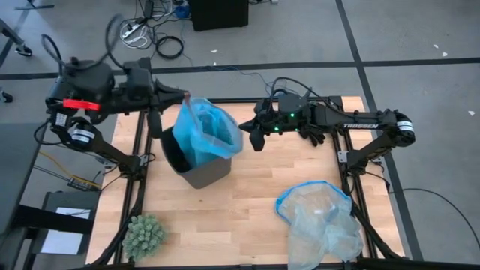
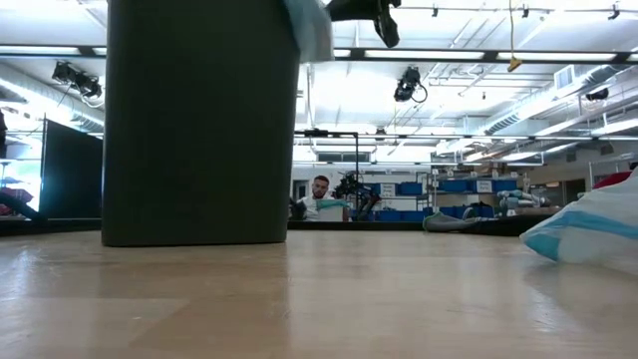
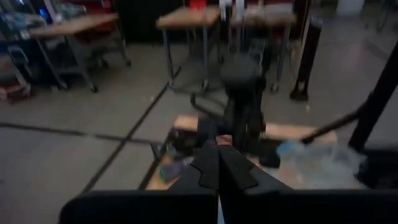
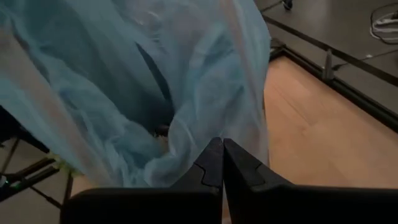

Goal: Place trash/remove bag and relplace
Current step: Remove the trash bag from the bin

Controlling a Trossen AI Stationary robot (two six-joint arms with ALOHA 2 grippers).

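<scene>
Bag [image 1: 210,129], from above, is a sky-blue liner standing up out of the dark bin [image 1: 196,171] at the table's back left, left gripper [image 1: 185,97] at its far edge and right gripper [image 1: 251,135] just beside its right side. Low down, only the bin wall [image 2: 199,120] and a corner of liner show. Both wrist views show fingers closed, the right [image 4: 222,163] against thin, soft, light, slippery film, whether pinched I cannot tell; best gathered at the rim.

1. two robot arms, each with one gripper: left gripper [image 1: 185,97], right gripper [image 1: 257,135].
2. one dark bin [image 1: 201,174].
3. one sky-blue bag [image 1: 212,129].
4. one paler plastic bag [image 1: 321,221].
5. one green plant ball [image 1: 143,235].
6. one person [image 2: 318,197].
</scene>
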